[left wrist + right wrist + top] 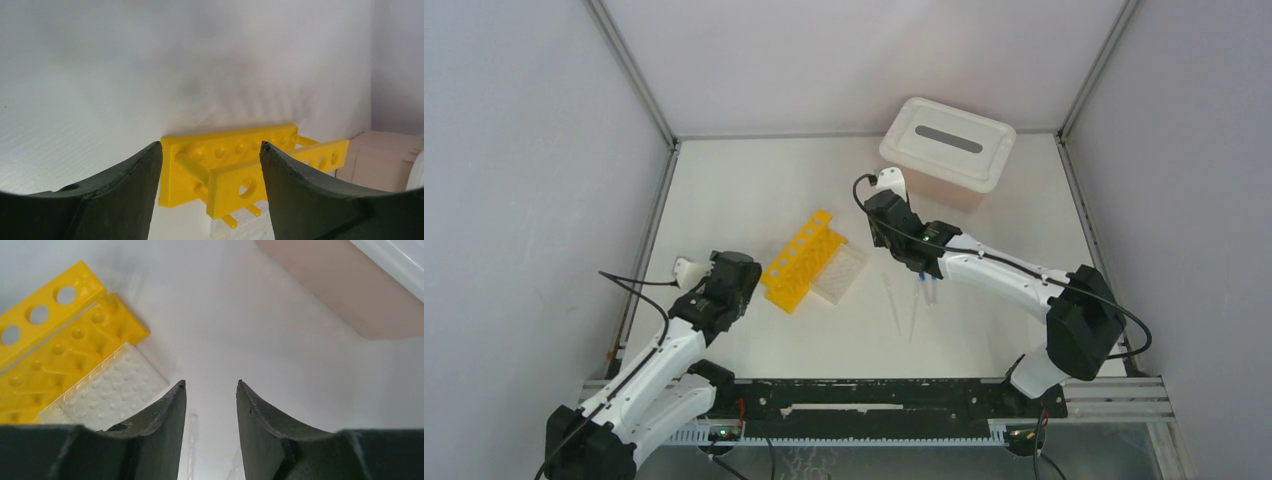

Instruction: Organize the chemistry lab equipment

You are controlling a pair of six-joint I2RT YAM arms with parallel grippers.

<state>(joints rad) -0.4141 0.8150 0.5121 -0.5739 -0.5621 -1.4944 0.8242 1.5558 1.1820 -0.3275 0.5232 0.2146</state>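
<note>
Table (754, 190) bears one yellow rack (802, 261), two droppers (892, 300).

Widest open stretch was the far-left part of the table (744, 190), bare white from the back edge down to the yellow rack (802, 262). That rack stood upright mid-table, with the small clear grid rack (841, 272) pressed against its right edge, so the pair made one solid block with no gap to slip through. The left gripper (210, 150) had its fingers spread and the yellow rack sat dead ahead of it. The right gripper (209, 385), jaws apart, faced a bare lane between the grid rack and the pink tub (954, 195) in the far-right corner. Two thin droppers (890, 300) lay just right of the grid rack, cluttering that lane's near end.
</note>
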